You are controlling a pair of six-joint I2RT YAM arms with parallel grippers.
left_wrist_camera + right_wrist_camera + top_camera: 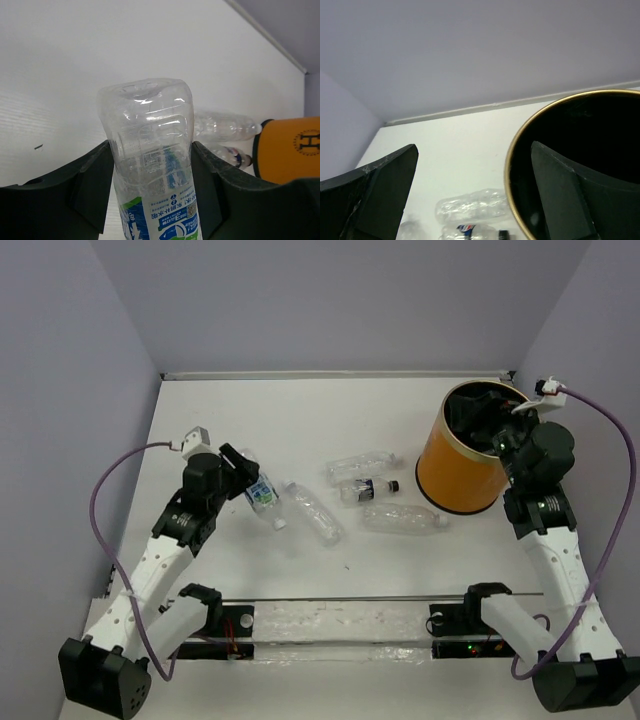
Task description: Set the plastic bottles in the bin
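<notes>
Four clear plastic bottles [405,517] lie on white table [250,410], left of orange cylindrical bin [455,475]. Left end effector [150,170] clamps fifth, blue-and-green-labelled bottle [150,150] across body. Right end effector [475,190] spread wide, empty, at bin mouth. I judge bottles light, thin-walled, slick, crushable; I'd take mid-body, gently.

left arm [160,550]: reaches forward over the table, elbow bent
left gripper [150,170]: fingers clamped on a labelled bottle [145,120]
right arm [555,550]: stretched forward, wrist raised
right gripper [475,170]: jaws spread wide
</notes>
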